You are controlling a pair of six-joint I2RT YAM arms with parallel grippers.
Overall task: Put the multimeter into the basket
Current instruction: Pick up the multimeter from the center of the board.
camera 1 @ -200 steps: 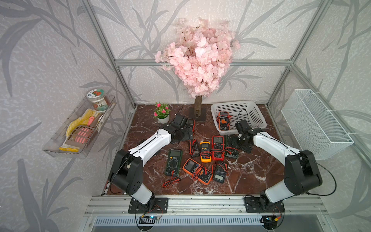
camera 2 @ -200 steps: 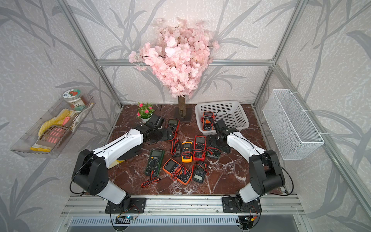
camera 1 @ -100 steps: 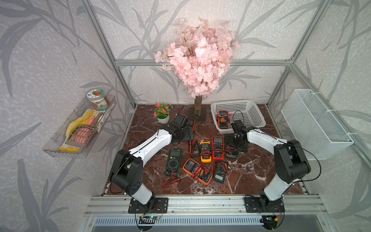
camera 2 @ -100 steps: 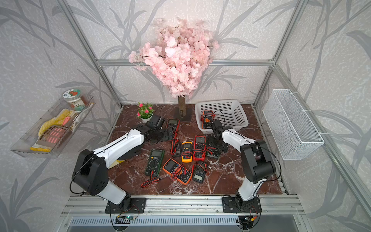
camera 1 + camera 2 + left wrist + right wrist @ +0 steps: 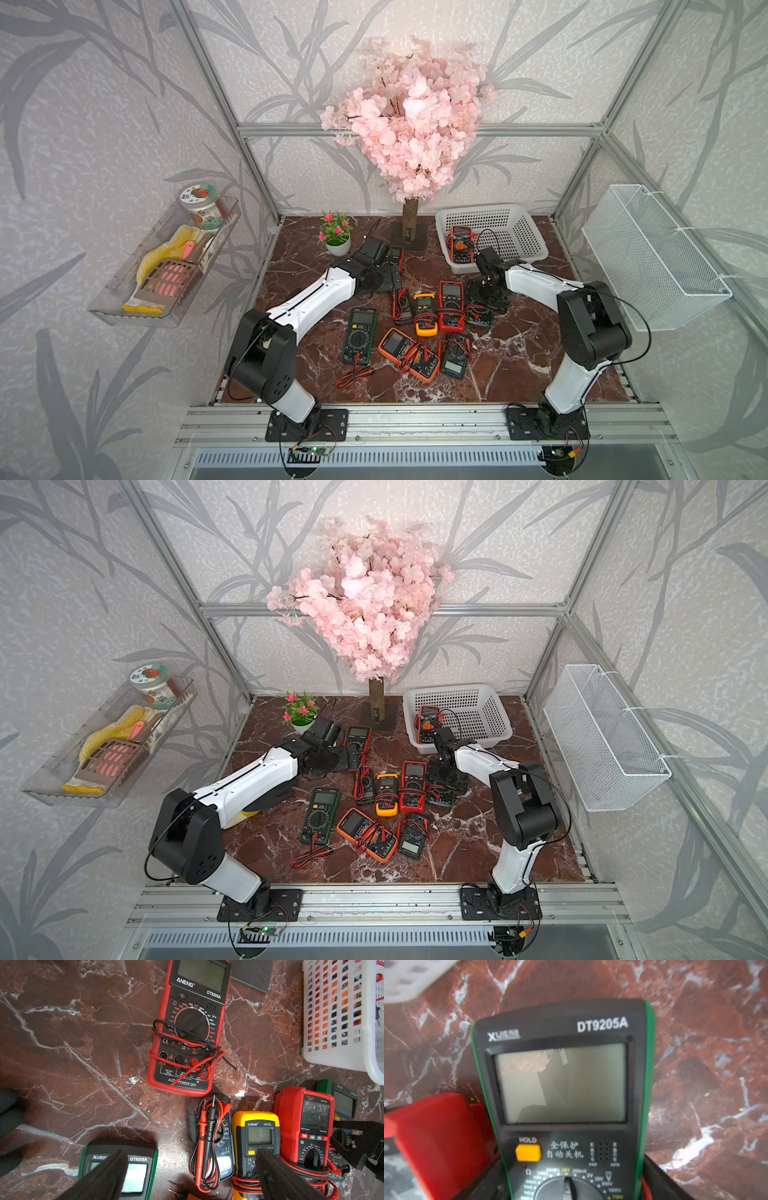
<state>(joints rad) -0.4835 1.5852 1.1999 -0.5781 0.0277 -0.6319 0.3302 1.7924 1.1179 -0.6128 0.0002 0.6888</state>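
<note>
The white basket [image 5: 524,243] [image 5: 492,725] stands at the back right and holds an orange-and-black multimeter [image 5: 460,246]. Several more multimeters lie in a cluster mid-table. My right gripper [image 5: 487,296] [image 5: 571,1186] is down over a green-edged black multimeter [image 5: 562,1084] [image 5: 480,319], next to a red one [image 5: 451,299]. Its fingers press against both long sides, and the meter still lies on the table. My left gripper [image 5: 390,277] [image 5: 191,1176] hovers open and empty beside a red ANENG multimeter [image 5: 189,1028] at the back.
A pink blossom tree [image 5: 409,224] and a small potted plant [image 5: 336,237] stand at the back. A white wire-mesh bin [image 5: 652,257] hangs on the right wall and a clear tray [image 5: 166,266] on the left. Loose probe leads [image 5: 353,374] lie in front.
My right gripper has moved from beside the basket down onto the green-edged multimeter, and its jaws have narrowed onto it. The left arm has not moved.
</note>
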